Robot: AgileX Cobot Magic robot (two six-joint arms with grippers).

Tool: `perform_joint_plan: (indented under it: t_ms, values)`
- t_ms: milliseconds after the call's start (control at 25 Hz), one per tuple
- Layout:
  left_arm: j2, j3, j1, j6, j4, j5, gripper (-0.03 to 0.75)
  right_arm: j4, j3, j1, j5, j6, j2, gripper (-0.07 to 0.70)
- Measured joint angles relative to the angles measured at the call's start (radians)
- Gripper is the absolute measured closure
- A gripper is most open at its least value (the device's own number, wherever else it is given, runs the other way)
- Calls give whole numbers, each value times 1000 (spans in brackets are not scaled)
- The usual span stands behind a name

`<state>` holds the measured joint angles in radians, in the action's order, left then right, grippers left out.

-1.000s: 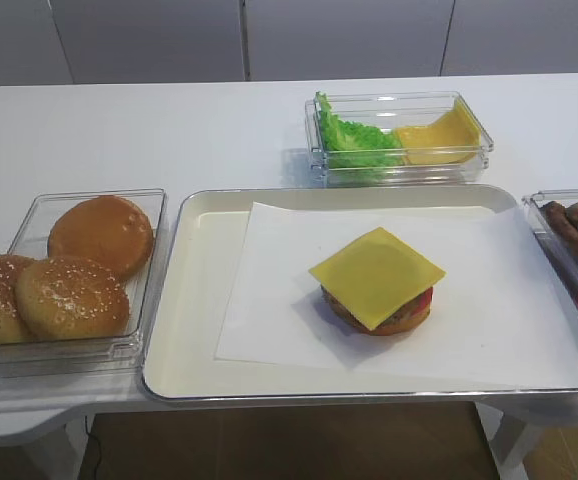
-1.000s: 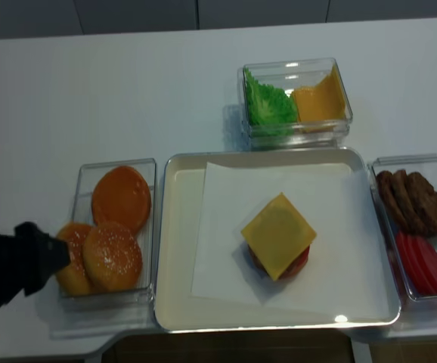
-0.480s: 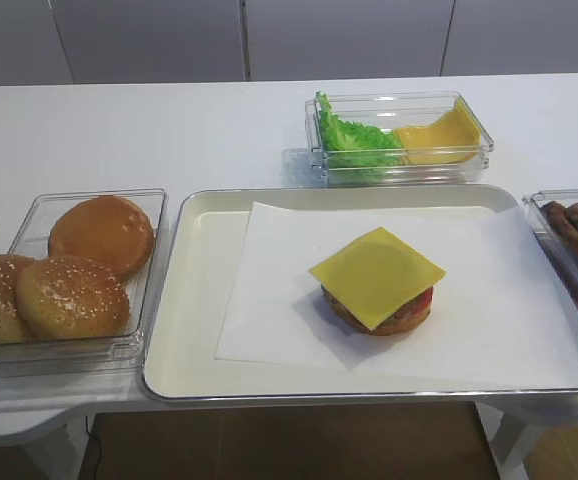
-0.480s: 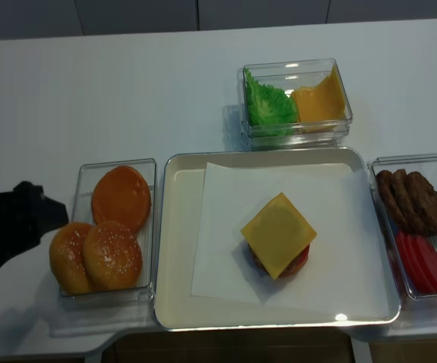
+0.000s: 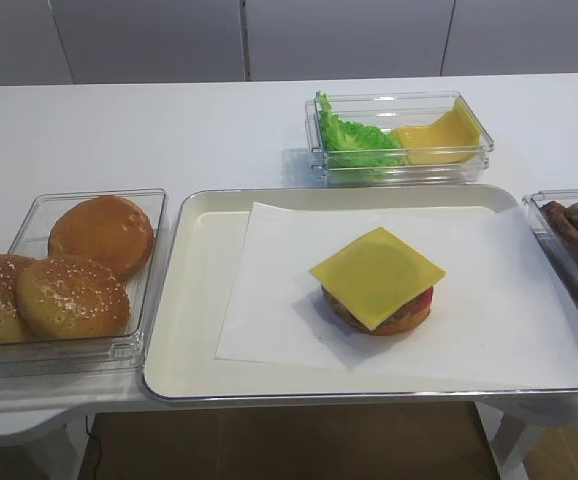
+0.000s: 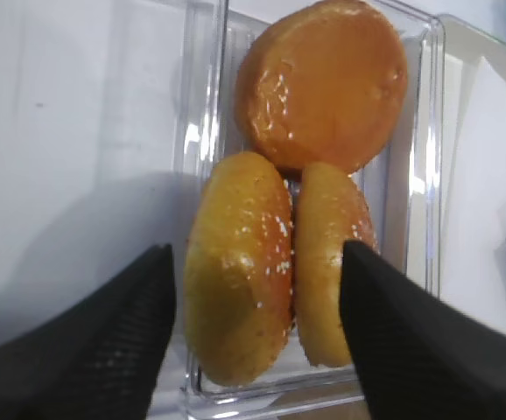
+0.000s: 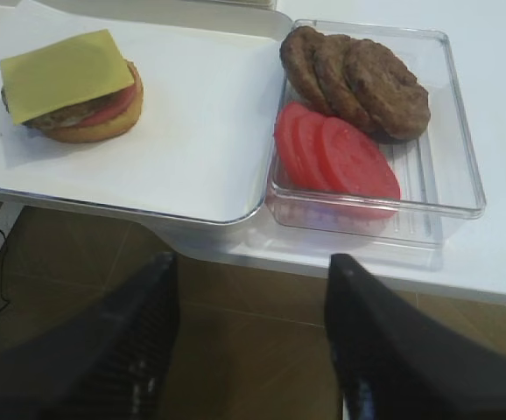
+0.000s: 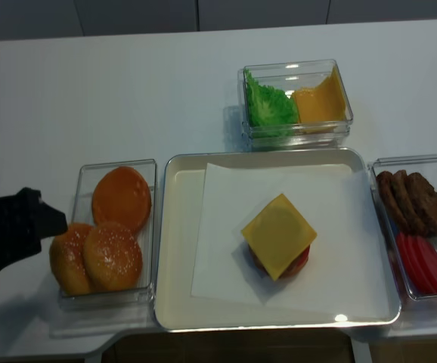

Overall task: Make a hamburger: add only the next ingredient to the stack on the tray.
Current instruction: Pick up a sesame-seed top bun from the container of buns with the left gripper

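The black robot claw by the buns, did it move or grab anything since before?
The black left gripper pulled back off the seeded golden bun tops, then edged toward them again, holding nothing. The buns, the cheese-topped burger stack and the cream tray stayed put.

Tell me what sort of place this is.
Probably a food-assembly demo bench rather than a real kitchen: clear boxes of seeded buns, lettuce and patties surround a tray on a plain white table.
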<state>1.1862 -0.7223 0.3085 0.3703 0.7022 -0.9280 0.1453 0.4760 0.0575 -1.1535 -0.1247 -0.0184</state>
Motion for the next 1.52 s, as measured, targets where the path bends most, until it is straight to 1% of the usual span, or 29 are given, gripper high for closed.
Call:
perform_joint_plan:
  t_ms: [80,200,480,640,720,840,960,1080,1400,1480,1520]
  values:
    - [20,0,0,17,-3,-20,274,0,0,0,0,0,0,227]
    - [59,0,0,31,-8,-35,274,0,0,0,0,0,0,227]
    - [111,0,0,64,-14,-46,282,0,0,0,0,0,0,227]
    - [118,0,0,66,-14,-48,330,0,0,0,0,0,0,227]
    - [118,0,0,66,-14,-50,371,0,0,0,0,0,0,227]
    - [118,-4,0,75,-9,-64,433,0,0,0,0,0,0,227]
    - [118,-6,0,102,9,-90,477,2,0,0,0,0,0,227]
    - [118,-6,0,139,18,-107,480,2,0,0,0,4,0,227]
    - [118,-6,0,180,38,-113,492,2,0,0,0,8,0,227]
    - [118,-6,0,197,59,-117,507,2,0,0,0,6,0,227]
    - [118,-6,0,204,73,-120,534,2,0,0,0,6,0,227]
